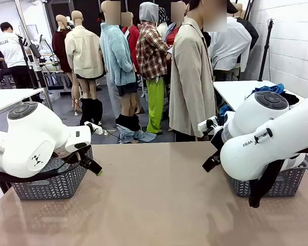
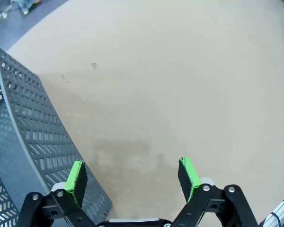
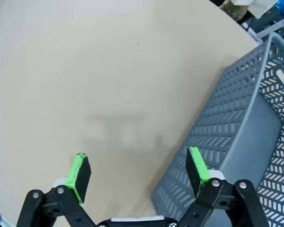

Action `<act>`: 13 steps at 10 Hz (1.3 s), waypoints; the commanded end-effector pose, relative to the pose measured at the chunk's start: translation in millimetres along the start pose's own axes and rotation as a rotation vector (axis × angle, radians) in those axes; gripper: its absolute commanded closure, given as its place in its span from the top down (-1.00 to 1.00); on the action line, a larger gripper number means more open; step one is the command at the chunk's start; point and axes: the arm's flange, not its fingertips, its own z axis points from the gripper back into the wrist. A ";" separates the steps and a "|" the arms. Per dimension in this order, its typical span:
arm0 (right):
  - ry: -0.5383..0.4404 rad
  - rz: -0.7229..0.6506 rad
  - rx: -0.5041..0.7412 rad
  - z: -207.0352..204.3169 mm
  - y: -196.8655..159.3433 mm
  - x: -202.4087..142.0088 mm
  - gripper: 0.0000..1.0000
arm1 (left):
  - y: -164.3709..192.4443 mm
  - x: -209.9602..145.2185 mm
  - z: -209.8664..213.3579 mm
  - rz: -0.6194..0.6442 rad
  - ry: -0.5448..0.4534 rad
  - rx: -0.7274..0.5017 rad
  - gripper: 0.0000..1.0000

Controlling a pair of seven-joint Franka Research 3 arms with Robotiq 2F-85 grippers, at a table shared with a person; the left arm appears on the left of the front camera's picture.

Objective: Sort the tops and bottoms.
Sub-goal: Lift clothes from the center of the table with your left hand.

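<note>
Left gripper [image 2: 131, 165]: fingers spread wide, empty, by left basket [image 2: 33, 123].
Right gripper [image 3: 137, 156]: fingers spread wide, empty, by right basket [image 3: 236, 127].
Right arm [image 1: 256, 151] print: "FRAN", rest hidden.

Bright, even indoor light from above; soft shadows, and wide-angle bending in the wrist views.

In the front view the table [image 1: 154, 205] has a slight sheen, with soft reflections and paler glare patches. The white shells of the left arm [image 1: 31, 138] and the right arm [image 1: 267, 138] are bright but keep their detail. Only faint, diffuse shadows lie on the tabletop near the right arm. In the left wrist view the left gripper [image 2: 132, 170] casts a pale, soft-edged shadow on the table just ahead of its pads, and the right gripper [image 3: 138, 165] does likewise in the right wrist view. Both wrist views bow toward the edges, so the walls of the left basket [image 2: 33, 132] and the right basket [image 3: 236, 123] curve. Focus is crisp, with no motion blur.
</note>
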 end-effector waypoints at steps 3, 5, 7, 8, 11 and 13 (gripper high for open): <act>0.000 0.000 0.000 0.0 0.0 0.0 1.00 | 0.0 0.0 0.0 0.000 0.000 0.000 1.00; 0.000 0.000 0.000 0.0 0.0 0.0 1.00 | 0.0 0.0 0.0 0.000 0.000 0.000 1.00; 0.000 0.000 0.000 0.0 0.0 0.0 1.00 | 0.0 0.0 0.0 0.000 0.000 0.000 1.00; 0.000 0.000 0.000 0.0 0.0 0.0 1.00 | 0.0 0.0 0.0 0.000 0.000 0.000 1.00; 0.000 0.001 0.000 0.0 0.1 0.1 1.00 | -2.3 0.6 0.0 -0.006 0.000 0.001 1.00; -0.159 0.026 -0.071 26.2 1.1 34.3 1.00 | -5.7 34.5 32.2 -0.067 -0.113 0.074 1.00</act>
